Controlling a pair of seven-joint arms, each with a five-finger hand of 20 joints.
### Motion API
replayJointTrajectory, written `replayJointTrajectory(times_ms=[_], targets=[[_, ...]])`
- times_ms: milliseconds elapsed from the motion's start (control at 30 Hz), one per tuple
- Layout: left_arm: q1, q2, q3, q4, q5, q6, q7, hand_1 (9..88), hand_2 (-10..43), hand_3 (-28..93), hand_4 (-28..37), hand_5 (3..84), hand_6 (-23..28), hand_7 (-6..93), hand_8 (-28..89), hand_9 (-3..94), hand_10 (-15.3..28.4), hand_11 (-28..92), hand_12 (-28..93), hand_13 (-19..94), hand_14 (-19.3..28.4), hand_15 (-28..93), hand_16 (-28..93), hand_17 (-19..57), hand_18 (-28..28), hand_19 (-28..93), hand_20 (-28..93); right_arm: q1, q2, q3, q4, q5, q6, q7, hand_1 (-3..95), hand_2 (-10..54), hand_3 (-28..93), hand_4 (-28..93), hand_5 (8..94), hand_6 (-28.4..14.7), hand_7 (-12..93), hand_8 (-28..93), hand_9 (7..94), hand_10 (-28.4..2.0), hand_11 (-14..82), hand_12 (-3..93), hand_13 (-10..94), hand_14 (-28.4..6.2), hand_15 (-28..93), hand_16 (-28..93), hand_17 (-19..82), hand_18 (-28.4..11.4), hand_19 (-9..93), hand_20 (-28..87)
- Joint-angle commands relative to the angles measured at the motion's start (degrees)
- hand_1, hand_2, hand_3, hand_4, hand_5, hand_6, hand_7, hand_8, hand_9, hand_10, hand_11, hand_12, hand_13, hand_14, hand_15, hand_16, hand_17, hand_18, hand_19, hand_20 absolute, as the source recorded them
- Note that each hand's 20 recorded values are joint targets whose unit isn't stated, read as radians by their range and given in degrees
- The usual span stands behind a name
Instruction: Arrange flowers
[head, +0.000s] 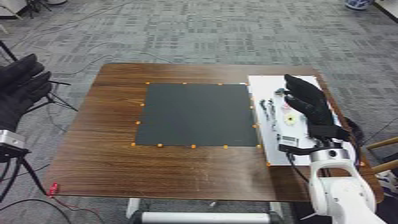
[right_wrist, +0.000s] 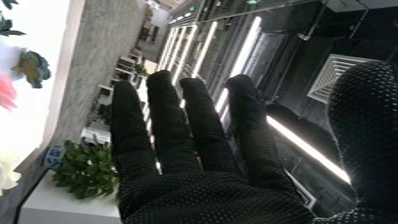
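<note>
White, likely feather-light, easily crushed: so pinch that flower low down, probably stiffer there, with the right hand, spread wide, empty!

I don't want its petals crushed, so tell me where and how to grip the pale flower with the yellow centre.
I'd pinch the pale flower low at its outer edge, on the white board, coming from above: it lies with its yellow centre up, so pressing on its open face would likely crush it. I can't make out its stem.
</note>
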Motion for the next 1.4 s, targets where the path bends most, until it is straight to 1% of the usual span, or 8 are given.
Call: replayJointTrajectory(times_ms=[33, 167, 633, 733, 933, 1100, 1200, 1400], targets=[[1.05, -0.77, 0.25, -0.98, -1.65, 2.73, 1.07, 27.6, 10.4, 67, -25.3, 37.5, 8.3, 2.4, -5, 31.6, 12.7, 6, 13, 22, 13.2, 14, 0, -1.3, 11.5, 19, 10, -0.58, -0.36, 1.66, -0.24, -0.01, -3.27, -2.88, 23.3, -7.6, 82, -27, 37.1, -5.2, 17, -12, 40.0, -17.2, 7.7, 13.0, 30, -15.7, 25, 14, 15, -18.9, 30, 15], [1.44, -0.79, -0.14, -1.10, -1.72, 2.42, 0.40, 27.6, 10.6, 67, -25.4, 37.7, 8.4, 2.7, -5, 31.8, 12.9, 6, 12, 22, 13.2, 15, -1, -1.3, 11.6, 19, 10, -1.94, -0.98, 3.23, -1.50, -1.24, -4.18, -3.39, 26.6, -9.5, 82, -28, 37.0, -4.8, 19, -13, 39.8, -16.8, 7.3, 13.4, 31, -15.1, 24, 15, 15, -18.8, 30, 15], [1.71, -0.72, 0.38, -1.07, -2.10, 3.16, 1.77, 27.6, 10.7, 68, -25.4, 37.8, 8.4, 2.8, -5, 31.9, 12.9, 6, 12, 22, 13.3, 15, -1, -1.3, 11.6, 19, 10, -2.83, -0.78, 3.22, -3.21, -7.40, -2.64, 1.49, 28.1, -9.5, 81, -28, 39.2, -4.5, 22, -14, 40.8, -16.2, 8.5, 14.2, 33, -14.1, 26, 16, 16, -18.2, 32, 16], [2.37, -1.06, 0.10, -1.36, -2.21, 3.35, 2.25, 27.5, 10.7, 68, -25.5, 37.8, 8.4, 2.8, -5, 31.9, 12.9, 6, 12, 22, 13.3, 16, -1, -1.3, 11.6, 20, 10, -2.29, 0.15, 1.28, -4.25, -16.02, -0.30, 8.32, 29.0, -9.5, 80, -28, 40.1, -4.8, 23, -14, 42.8, -16.2, 11.0, 15.2, 36, -13.8, 38, 18, 18, -18.2, 42, 20], [3.30, -1.48, -0.14, -1.57, -2.61, 3.91, 2.48, 27.5, 10.8, 68, -25.6, 37.9, 8.4, 3.2, -5, 31.9, 12.9, 7, 12, 23, 13.4, 16, -1, -1.4, 11.7, 20, 10, -2.55, 3.38, -2.69, -6.69, -36.31, 5.74, 17.58, 34.2, -9.5, 69, -28, 45.8, -5.8, 29, -13, 49.0, -15.3, 29.9, 21.9, 38, -14.6, 67, 30, 18, -19.2, 60, 28], [3.82, -1.58, 0.14, -1.84, -2.79, 4.46, 2.76, 27.6, 10.9, 68, -25.7, 37.9, 8.4, 3.5, -5, 32.0, 13.0, 7, 12, 23, 13.6, 17, -1, -1.5, 11.8, 20, 10, -4.03, 7.60, -3.41, -10.47, -46.06, -1.67, 27.53, 47.1, -9.5, 42, -28, 47.2, -6.3, 39, -15, 46.6, -16.8, 47.1, 30.3, 38, -18.0, 74, 44, 18, -20.7, 66, 35], [5.05, -1.39, -1.31, -2.36, -2.70, 4.93, 2.85, 27.6, 10.9, 68, -25.7, 38.0, 8.5, 3.7, -5, 32.1, 13.2, 8, 13, 23, 13.8, 17, -1, -1.6, 11.8, 20, 10, -3.72, 10.36, -4.11, -15.82, -44.49, -16.22, 38.79, 35.7, -9.5, 56, -28, 50.5, -7.9, 38, -14, 46.7, -19.7, 49.1, 32.4, 38, -21.0, 75, 46, 17, -22.6, 67, 37], [7.50, -1.14, -3.89, -3.42, -3.31, 6.33, 2.81, 27.7, 11.1, 68, -25.7, 38.2, 8.6, 4.1, -5, 32.2, 13.2, 8, 13, 23, 14.1, 18, -1, -1.6, 11.9, 20, 10, -2.99, 15.95, -8.81, -15.18, -48.83, -15.48, 46.03, 29.9, -9.5, 67, -28, 53.4, -10.2, 33, -11, 47.8, -22.7, 48.7, 32.3, 39, -24.2, 76, 43, 17, -26.2, 69, 37]])
